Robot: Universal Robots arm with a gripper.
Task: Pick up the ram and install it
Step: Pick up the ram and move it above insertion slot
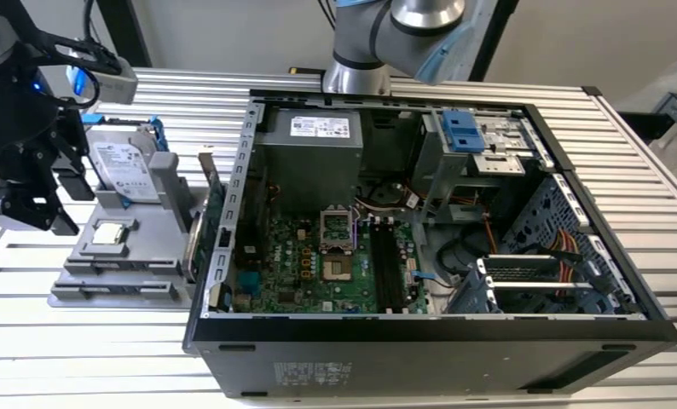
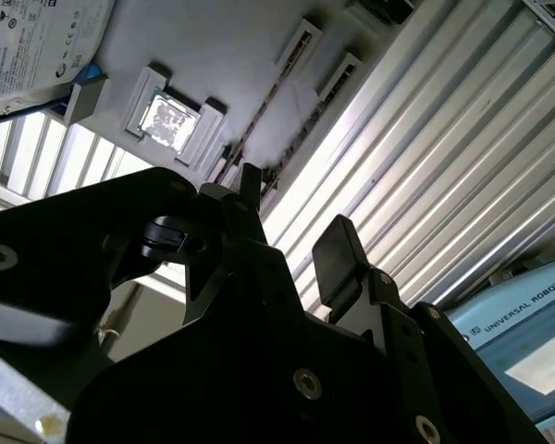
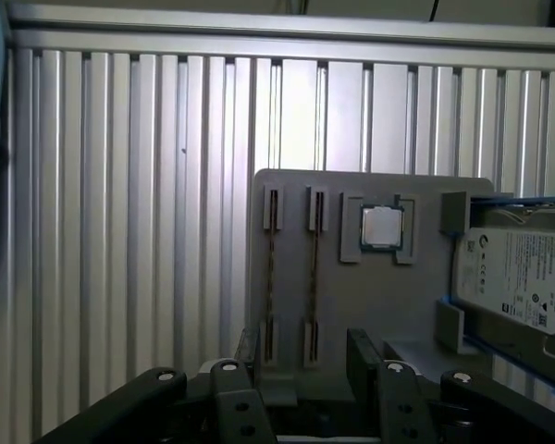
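Approach step: the fingers (image 3: 363, 353) hang wide open and empty, the ram (image 3: 313, 277) below them in its grey holder (image 3: 398, 305), where 2 close-set sticks probably call for a centred pinch on 1.

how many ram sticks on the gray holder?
2. One ram stick and the other ram stick stand on edge, side by side, in the gray holder. The other ram stick is nearer the processor chip. None looks hidden.

Bright, even light (glare streaks the table (image 2: 416, 148)).
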